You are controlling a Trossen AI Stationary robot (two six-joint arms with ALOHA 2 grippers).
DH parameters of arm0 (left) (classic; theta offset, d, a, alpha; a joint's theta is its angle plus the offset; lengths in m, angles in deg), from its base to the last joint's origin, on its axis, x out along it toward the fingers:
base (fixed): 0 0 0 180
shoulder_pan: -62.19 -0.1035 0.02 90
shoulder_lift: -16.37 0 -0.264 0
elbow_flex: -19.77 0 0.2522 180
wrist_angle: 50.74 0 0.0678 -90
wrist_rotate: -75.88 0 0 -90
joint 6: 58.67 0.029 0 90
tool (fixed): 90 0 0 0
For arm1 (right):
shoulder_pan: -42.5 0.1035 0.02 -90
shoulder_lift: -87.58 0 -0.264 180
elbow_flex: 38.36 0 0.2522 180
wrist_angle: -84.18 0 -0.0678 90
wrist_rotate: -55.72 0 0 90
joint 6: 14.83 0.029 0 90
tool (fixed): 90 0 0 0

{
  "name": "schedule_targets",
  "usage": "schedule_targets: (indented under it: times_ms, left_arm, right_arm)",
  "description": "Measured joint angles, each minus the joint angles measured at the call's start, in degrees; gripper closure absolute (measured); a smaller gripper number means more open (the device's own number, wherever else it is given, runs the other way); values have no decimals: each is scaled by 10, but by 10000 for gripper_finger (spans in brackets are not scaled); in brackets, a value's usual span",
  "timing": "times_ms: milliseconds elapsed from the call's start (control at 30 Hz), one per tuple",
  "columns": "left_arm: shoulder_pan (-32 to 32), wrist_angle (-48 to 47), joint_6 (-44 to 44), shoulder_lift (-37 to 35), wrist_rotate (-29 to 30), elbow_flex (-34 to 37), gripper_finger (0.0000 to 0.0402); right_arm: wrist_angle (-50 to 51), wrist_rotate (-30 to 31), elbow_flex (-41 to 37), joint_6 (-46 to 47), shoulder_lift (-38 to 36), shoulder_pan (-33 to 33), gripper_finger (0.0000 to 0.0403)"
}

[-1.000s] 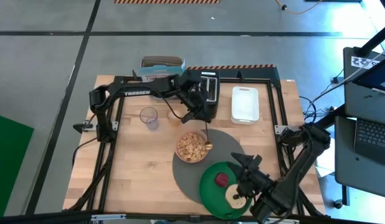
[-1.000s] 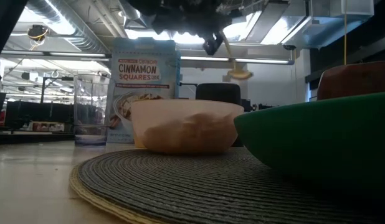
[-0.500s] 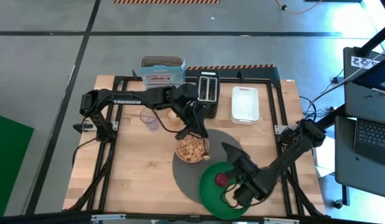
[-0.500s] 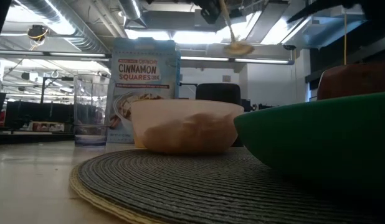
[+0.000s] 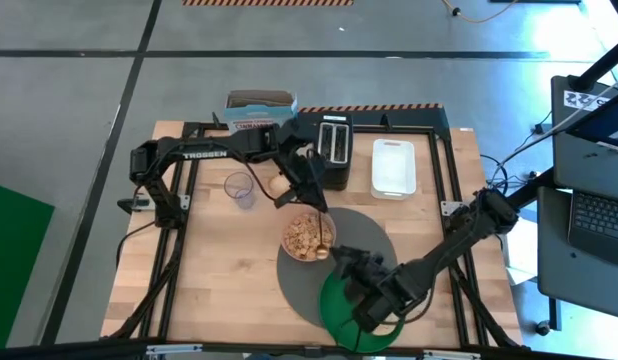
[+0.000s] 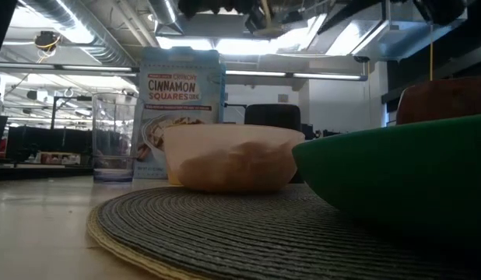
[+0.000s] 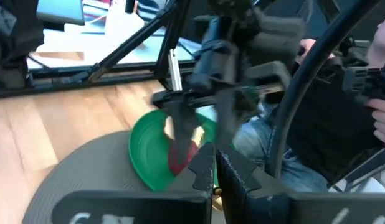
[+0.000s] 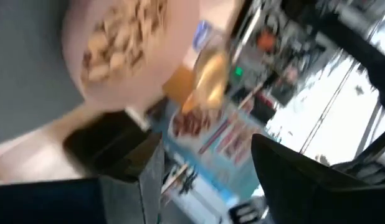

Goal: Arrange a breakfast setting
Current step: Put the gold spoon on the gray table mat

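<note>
The left gripper (image 5: pixel 314 205), fingers pinching the spoon (image 5: pixel 320 245), hangs over the bowl (image 5: pixel 308 235) at the placemat's (image 5: pixel 374 235) 10 o'clock edge. The right gripper (image 5: pixel 351 268), fingers spread, hovers over the green plate's (image 5: pixel 334 300) 12 o'clock rim.

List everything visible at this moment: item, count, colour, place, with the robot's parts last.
Placemat: 1, grey, table centre-right.
Bowl: 1, pinkish, holds cereal, on placemat's left.
Plate: 1, green, placemat's near edge, under right arm.
Apple: 1, red, on plate.
Spoon: 1, gold-toned, held over bowl.
Toaster: 1, black, table back.
Tray: 1, white, beside toaster.
Cereal box: 1, blue, back edge.
Glass: 1, clear, left of bowl.
Left gripper: shut on spoon.
Right gripper: open, over plate.
</note>
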Motion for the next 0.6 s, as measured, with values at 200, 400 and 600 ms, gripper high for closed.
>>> schedule_targets:
  times_ms: [200,400,600]
  left_arm:
    - [-16,-4,4,0,-51,12,398]
    - [-14,-9,5,0,-99,40,398]
    - [2,-8,5,0,-105,66,398]
  right_arm:
    - [-58,-20,0,-94,0,-1,198]
    - [-121,-76,0,-170,0,-17,198]
    - [-224,-86,0,-299,0,-32,198]
